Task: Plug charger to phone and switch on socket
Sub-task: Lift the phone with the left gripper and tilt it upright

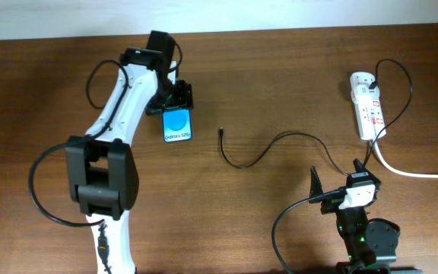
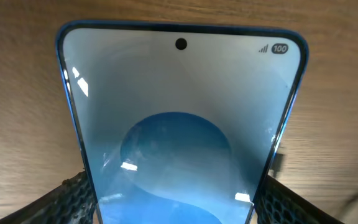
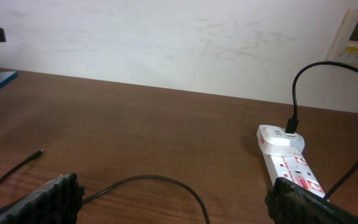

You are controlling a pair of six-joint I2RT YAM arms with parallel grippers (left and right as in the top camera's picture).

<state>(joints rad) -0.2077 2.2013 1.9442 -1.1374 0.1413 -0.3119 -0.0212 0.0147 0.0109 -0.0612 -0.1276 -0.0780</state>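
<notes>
Blue phone [image 2: 179, 124], bottom cut off, seems held by left gripper [image 1: 178, 99]; right gripper [image 3: 179, 200] wide.

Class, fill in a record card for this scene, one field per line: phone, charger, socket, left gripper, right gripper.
phone: screen up, lit blue, gripped at its side edges
charger: lies loose on the table; connector tip right of the phone, apart from it, unplugged
socket: far right; charger's other end plugged in; switch state too small to tell
left gripper: shut on phone
right gripper: open, empty, near the cable
</notes>
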